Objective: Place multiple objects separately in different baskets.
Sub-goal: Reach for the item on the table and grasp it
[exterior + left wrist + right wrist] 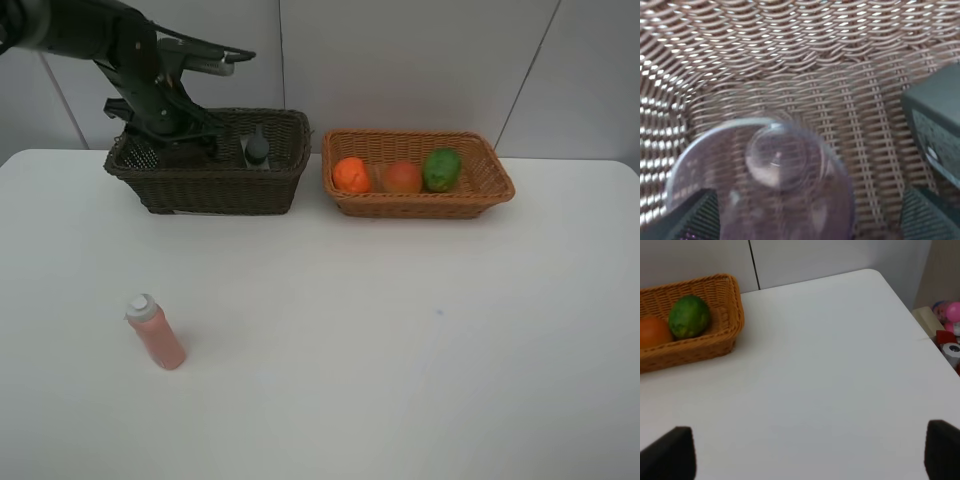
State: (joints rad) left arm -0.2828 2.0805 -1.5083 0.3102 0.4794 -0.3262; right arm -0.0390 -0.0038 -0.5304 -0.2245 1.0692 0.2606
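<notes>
My left gripper (172, 138) reaches down into the dark brown basket (210, 190) at the back left. In the left wrist view the gripper (807, 222) is open. The translucent mauve cup (775, 170) sits between its fingers on the basket floor, apart from the right finger (925, 215). The dark grey square bottle (257, 148) stands in the same basket, beside the cup (940, 130). The light tan basket (480, 200) holds the orange (351, 174), the peach (403, 177) and the green lime (441, 169). The pink bottle (155, 332) stands on the table at the front left. My right gripper (805, 455) is open and empty above the table.
The white table (400, 340) ends at a rounded far right corner (875, 275). Beyond that edge lie some coloured items (947, 332) off the table. The right wrist view shows the tan basket's end (735, 315) with the lime (689, 316) in it.
</notes>
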